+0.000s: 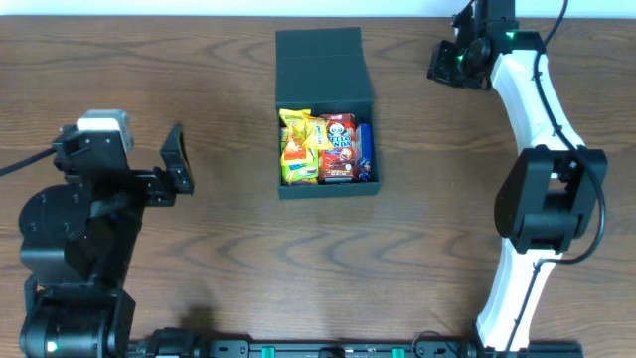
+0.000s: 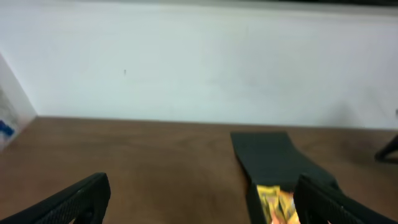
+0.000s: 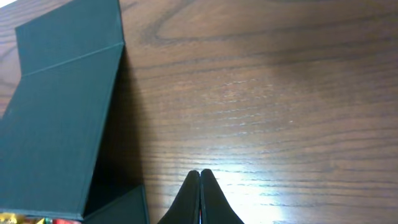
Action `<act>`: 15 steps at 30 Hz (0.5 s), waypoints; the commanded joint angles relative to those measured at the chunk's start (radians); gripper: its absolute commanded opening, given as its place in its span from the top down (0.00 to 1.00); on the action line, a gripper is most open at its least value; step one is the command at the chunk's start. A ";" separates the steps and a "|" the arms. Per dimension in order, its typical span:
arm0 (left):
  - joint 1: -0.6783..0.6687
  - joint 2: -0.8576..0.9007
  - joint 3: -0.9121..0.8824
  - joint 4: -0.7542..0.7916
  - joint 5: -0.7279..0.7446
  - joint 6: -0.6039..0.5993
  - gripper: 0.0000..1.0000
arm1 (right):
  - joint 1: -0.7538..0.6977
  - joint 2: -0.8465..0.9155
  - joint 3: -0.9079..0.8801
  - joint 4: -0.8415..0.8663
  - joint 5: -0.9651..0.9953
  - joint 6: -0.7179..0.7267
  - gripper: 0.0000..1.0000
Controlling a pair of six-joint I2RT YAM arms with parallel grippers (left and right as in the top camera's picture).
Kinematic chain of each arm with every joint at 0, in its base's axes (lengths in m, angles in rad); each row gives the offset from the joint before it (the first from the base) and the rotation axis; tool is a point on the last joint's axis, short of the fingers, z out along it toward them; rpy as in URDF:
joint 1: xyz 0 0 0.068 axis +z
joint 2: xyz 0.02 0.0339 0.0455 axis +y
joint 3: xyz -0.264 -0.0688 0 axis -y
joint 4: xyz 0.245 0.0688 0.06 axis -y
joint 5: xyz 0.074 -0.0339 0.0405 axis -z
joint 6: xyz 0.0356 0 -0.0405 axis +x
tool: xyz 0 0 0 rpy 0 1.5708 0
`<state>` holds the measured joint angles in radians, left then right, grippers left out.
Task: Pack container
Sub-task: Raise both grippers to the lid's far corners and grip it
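The box [image 1: 323, 65] sits mid-table, lid open toward the far side, snack packets [image 1: 320, 149] inside; the left gripper [image 1: 177, 164] hovers at the left, fingers wide and empty; the right gripper [image 3: 200, 193] reaches far right, fingers pressed together.

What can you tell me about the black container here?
The container is a matte, dark teal-black rectangular box that looks like cardboard. It sits upright on the wooden table, near its middle. Its hinged lid is open, folded back on the far side. Colourful snack packets fill the open compartment.
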<state>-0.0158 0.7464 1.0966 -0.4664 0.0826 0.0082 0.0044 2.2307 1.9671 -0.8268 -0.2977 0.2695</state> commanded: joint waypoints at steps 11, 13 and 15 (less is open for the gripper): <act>0.143 0.685 0.064 0.331 0.442 -0.040 0.05 | 0.051 -0.003 0.007 -0.015 -0.030 0.006 0.99; 0.190 0.840 0.144 0.360 0.577 -0.059 0.05 | 0.063 -0.003 0.007 -0.018 -0.032 0.006 0.99; 0.206 0.958 0.235 0.359 0.655 -0.061 0.05 | 0.072 -0.003 0.007 -0.018 -0.032 0.006 0.99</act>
<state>0.1646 1.6028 1.2163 -0.1215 0.5266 -0.0261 0.0582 2.2307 1.9671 -0.8433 -0.3191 0.2707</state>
